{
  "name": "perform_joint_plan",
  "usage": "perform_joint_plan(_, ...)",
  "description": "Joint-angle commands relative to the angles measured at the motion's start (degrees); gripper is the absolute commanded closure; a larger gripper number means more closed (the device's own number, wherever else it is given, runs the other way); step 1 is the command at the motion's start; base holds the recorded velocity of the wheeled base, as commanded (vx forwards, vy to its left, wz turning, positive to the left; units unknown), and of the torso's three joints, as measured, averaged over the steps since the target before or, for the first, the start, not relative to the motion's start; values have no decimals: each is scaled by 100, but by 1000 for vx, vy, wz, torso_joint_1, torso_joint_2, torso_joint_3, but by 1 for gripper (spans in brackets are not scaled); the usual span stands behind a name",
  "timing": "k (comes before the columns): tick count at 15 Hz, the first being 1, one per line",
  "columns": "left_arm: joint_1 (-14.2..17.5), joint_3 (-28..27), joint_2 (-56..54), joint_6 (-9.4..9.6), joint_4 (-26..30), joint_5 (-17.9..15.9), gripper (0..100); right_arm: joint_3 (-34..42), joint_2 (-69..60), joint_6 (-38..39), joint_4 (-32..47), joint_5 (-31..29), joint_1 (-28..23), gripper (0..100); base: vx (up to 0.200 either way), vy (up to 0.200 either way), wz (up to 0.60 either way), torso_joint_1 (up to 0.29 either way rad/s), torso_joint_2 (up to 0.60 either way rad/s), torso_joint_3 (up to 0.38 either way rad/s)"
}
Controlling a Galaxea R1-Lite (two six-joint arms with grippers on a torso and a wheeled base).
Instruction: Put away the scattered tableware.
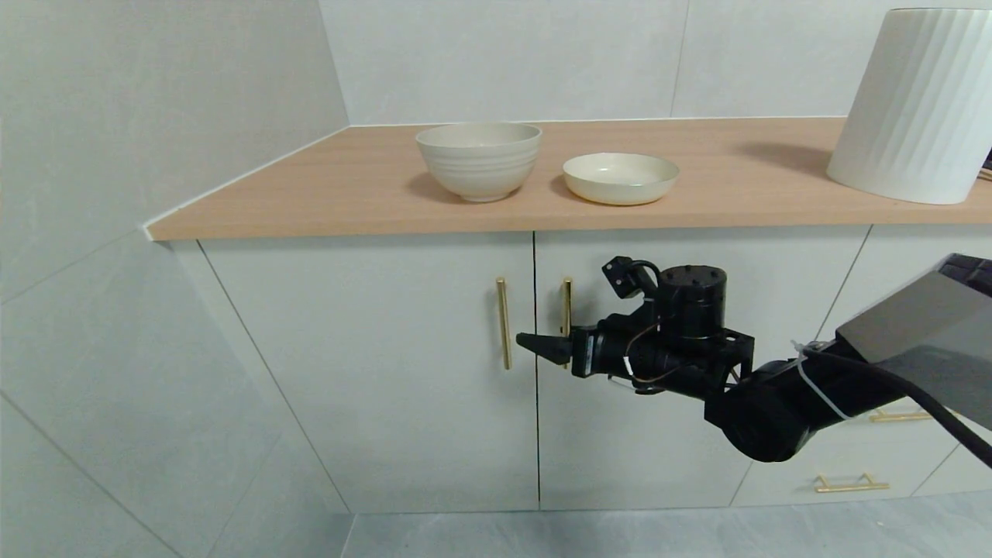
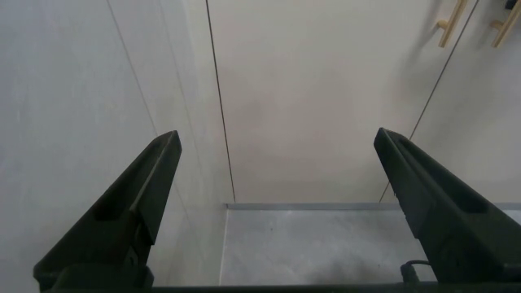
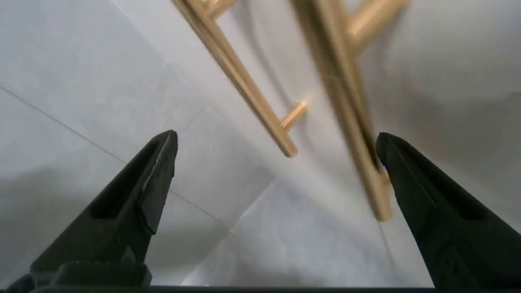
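Observation:
Two pieces of cream tableware stand on the wooden counter (image 1: 349,194): a deep ribbed bowl (image 1: 479,159) and, to its right, a shallow dish (image 1: 620,177). Below them my right gripper (image 1: 540,346) is at the gold handle (image 1: 567,298) of the right cabinet door, at about mid-height of the door. In the right wrist view my right gripper (image 3: 277,138) is open, and that near handle (image 3: 346,98) runs between its fingers, close to one finger (image 3: 423,212). The left door's handle (image 3: 244,77) lies farther off. My left gripper (image 2: 278,138) is open and holds nothing, low before the cabinet front.
A tall white ribbed container (image 1: 914,101) stands at the counter's right end. The left door's gold handle (image 1: 504,323) hangs beside the seam between the two doors. Drawers with gold pulls (image 1: 851,485) are at the lower right. A tiled wall (image 1: 116,232) closes off the left side, with grey floor (image 2: 326,244) below.

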Motion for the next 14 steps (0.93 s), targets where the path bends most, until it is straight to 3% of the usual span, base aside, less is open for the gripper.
perform_joint_plan(1, 2, 0, 0, 0, 1, 4, 0, 3, 39, 93, -71, 8, 33, 0, 0, 0, 0, 0, 0, 0)
perform_joint_plan(10, 2, 0, 0, 0, 1, 4, 0, 170, -242, 330, -79, 69, 129, 0, 0, 0, 0, 0, 0, 0)
perform_joint_plan(14, 2, 0, 0, 0, 1, 4, 0, 495, -593, 330, -71, 474, 173, 0, 0, 0, 0, 0, 0, 0)
